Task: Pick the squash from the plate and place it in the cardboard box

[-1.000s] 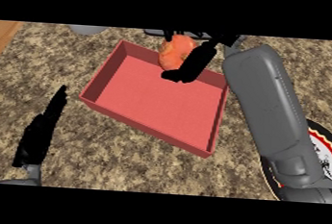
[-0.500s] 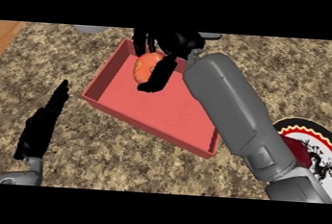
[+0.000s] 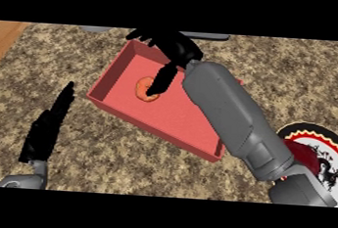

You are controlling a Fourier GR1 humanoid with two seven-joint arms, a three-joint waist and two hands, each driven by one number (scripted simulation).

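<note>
Where squash lies, box, upright oval

You see two arms, each a grey forearm ending in a black hand. The right forearm is a thick, smooth grey casing, rounded along its length and plain, with no markings or cables showing. Near its lower end a darker grey collar rings it, and below that sits a blockier grey segment. The right hand is matt black with slender black fingers. The left hand is the same flat black, long and narrow, joined to a small rounded grey wrist piece at the lower edge.
</note>
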